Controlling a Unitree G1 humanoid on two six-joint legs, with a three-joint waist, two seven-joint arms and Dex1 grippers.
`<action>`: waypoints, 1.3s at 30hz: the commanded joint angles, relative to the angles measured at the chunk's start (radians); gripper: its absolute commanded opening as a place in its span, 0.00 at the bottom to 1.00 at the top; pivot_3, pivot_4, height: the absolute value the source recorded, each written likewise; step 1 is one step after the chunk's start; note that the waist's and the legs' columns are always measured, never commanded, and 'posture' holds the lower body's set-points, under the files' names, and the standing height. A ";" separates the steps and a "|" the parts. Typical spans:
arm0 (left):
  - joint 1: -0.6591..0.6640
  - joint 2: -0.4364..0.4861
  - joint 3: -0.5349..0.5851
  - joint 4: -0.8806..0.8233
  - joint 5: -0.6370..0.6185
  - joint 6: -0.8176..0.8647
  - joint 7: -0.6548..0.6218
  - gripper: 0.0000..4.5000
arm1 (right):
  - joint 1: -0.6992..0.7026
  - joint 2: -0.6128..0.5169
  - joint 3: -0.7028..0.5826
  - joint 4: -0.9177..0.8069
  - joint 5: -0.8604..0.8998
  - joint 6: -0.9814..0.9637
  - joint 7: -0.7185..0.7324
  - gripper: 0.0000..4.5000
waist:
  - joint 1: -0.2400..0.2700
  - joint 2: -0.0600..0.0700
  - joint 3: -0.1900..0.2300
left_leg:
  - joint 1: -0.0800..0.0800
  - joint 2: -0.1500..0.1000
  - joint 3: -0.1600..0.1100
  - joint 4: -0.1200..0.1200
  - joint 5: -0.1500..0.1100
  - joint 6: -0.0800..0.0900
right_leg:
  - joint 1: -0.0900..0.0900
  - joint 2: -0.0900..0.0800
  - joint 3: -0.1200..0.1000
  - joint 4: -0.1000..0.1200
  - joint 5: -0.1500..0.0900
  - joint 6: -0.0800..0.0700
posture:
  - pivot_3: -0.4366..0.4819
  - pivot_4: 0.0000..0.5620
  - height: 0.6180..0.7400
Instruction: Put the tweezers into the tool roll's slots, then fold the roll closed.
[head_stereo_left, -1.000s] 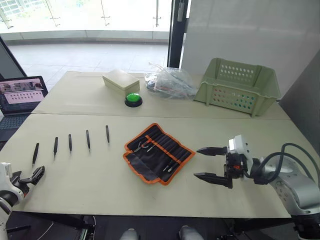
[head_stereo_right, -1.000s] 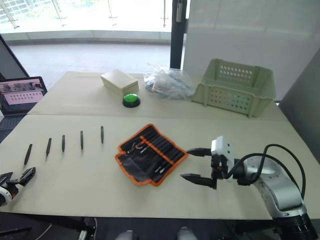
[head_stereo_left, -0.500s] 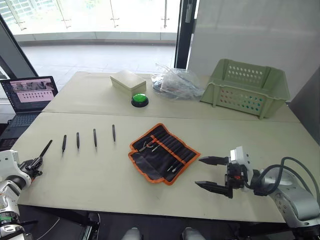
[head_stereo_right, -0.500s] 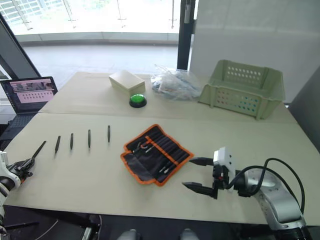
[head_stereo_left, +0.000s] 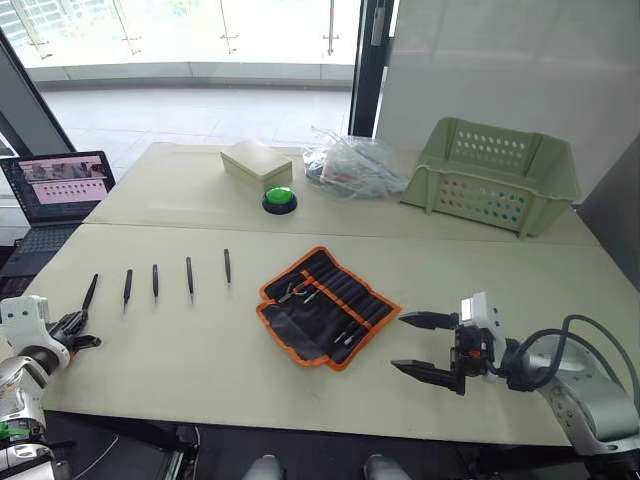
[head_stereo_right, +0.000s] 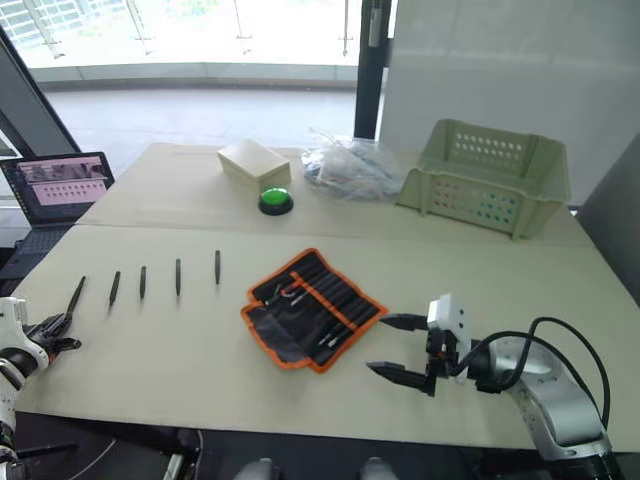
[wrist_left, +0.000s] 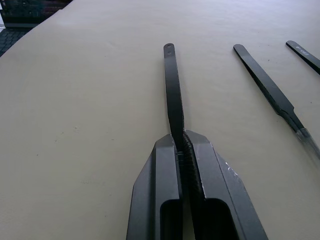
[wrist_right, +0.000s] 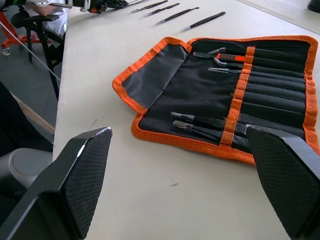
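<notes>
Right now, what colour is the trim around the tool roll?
Orange, on the black tool roll; right wrist view shows it best.

Lab-like test room: laptop (head_stereo_left: 55, 188), green push-button (head_stereo_left: 279, 199), glass front.

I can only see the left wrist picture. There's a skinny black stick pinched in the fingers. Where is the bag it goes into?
Observer: The tool roll lies open and flat on the table, far off to the robot's right of the left gripper.
Operator: Is the other hand holding anything?
Observer: No. The right gripper is open, hovering just to the right of the roll with nothing between its fingers.
Operator: Is the bag empty?
Observer: Not quite. The right wrist view shows a few metal tools already tucked in the slots.
Operator: How many sticks are left on the table?
Observer: Four more tweezers lie in a row between the left gripper and the roll.
</notes>
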 joint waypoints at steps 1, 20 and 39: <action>0.055 0.019 0.021 -0.125 -0.027 0.027 -0.011 0.00 | -0.003 0.005 -0.026 -0.016 0.009 -0.005 -0.015 1.00 | -0.006 -0.002 0.001 | 0.000 0.000 0.000 0.000 0.000 0.000 | 0.000 0.000 0.000 0.000 0.000 0.000 | 0.48 0.27 0.78; 0.419 -0.043 0.063 -1.112 -0.338 0.483 0.009 0.00 | -0.112 0.147 0.059 0.045 -0.116 -0.063 -0.182 0.01 | -0.032 -0.010 0.003 | -0.001 0.002 -0.001 0.000 0.000 0.000 | -0.001 0.001 0.000 0.000 0.000 0.000 | 0.48 0.27 0.78; 0.075 0.014 -0.492 -1.363 -0.374 0.923 0.083 0.00 | -0.219 0.312 0.231 0.205 -0.366 -0.011 -0.410 0.01 | -0.036 -0.009 0.004 | -0.003 0.001 -0.001 0.000 0.000 0.000 | -0.003 0.001 0.001 0.000 0.000 -0.001 | 0.48 0.27 0.78</action>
